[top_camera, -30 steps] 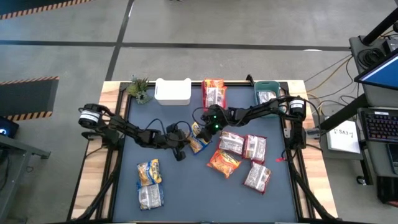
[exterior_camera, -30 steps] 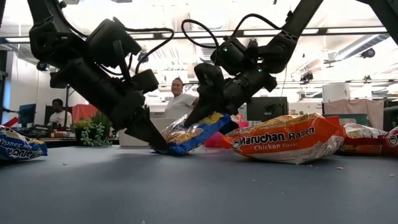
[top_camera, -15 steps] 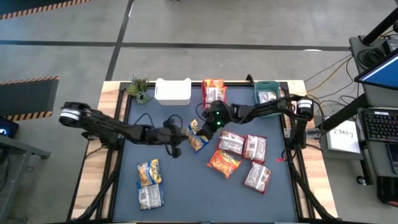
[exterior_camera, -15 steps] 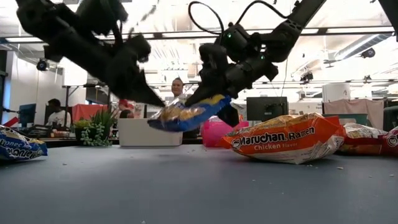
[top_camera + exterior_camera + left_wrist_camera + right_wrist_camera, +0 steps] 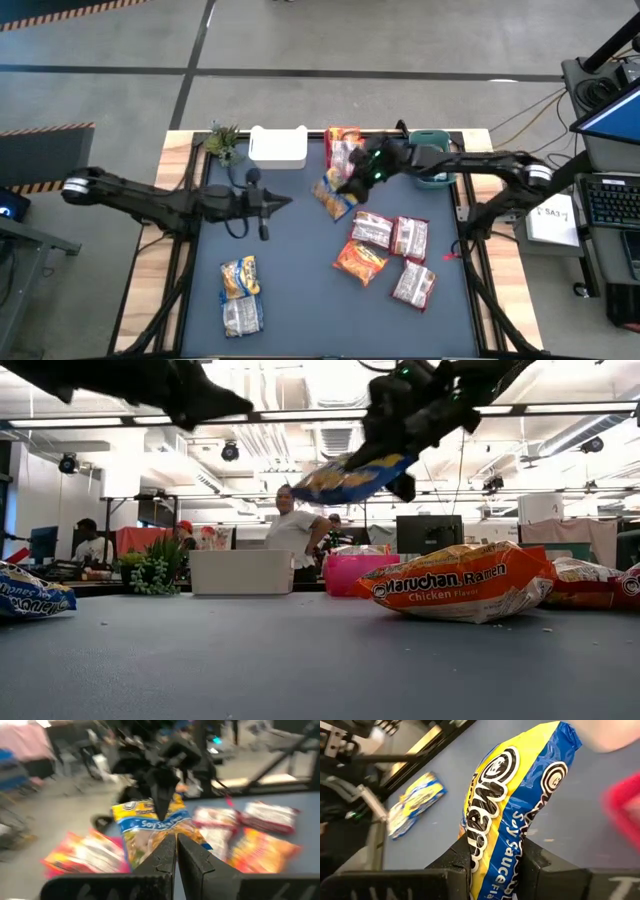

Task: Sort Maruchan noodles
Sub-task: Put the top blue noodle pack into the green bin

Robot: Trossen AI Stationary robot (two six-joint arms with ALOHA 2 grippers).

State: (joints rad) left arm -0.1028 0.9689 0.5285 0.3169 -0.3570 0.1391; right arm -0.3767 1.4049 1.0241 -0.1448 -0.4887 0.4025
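Blue-yellow noodle packet [image 5: 512, 805] pinched in right gripper [image 5: 495, 857], aloft

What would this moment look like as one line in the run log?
right hand: shut on blue-yellow noodle packet, lifted off table | left hand: shut, empty, left of packet | pink bin: behind, holds orange packet
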